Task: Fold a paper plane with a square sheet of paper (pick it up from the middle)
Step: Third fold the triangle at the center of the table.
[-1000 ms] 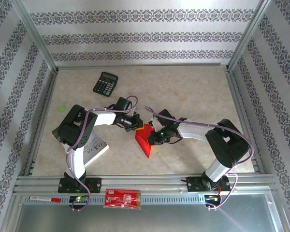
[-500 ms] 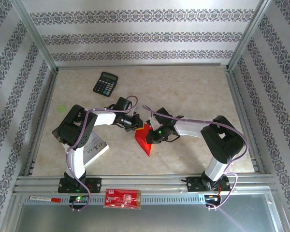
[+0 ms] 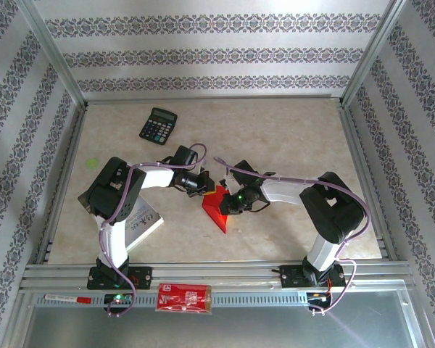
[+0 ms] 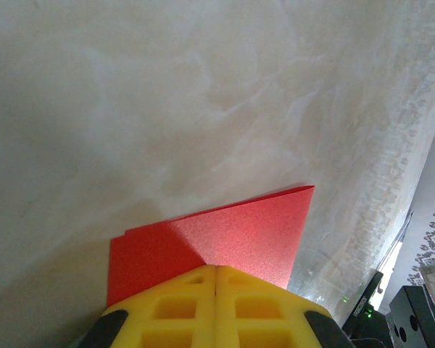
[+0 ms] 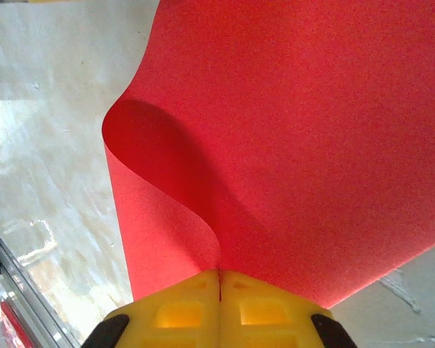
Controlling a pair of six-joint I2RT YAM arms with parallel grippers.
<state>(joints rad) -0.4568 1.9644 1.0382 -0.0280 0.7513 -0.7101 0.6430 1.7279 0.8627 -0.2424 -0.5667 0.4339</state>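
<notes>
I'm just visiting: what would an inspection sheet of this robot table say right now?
Surface: beige marbled table, one green spot.
Job's things: red paper, partly folded, one edge curled up.
Clutter: calculator far left; booklet under the left arm; red packet and pen on the front rail.
Pincers: left pincer shut, tip at the paper; right pincer shut on the paper's curled edge.
Cables: purple cables loop over both arms.
Surroundings: patterned walls, metal frame.

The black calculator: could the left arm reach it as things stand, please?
Probably, though not straight away. Nothing lies on the table between the left gripper and the calculator, so the way looks free, but the gripper is shut on the red sheet of paper and would have to release it first.
</notes>
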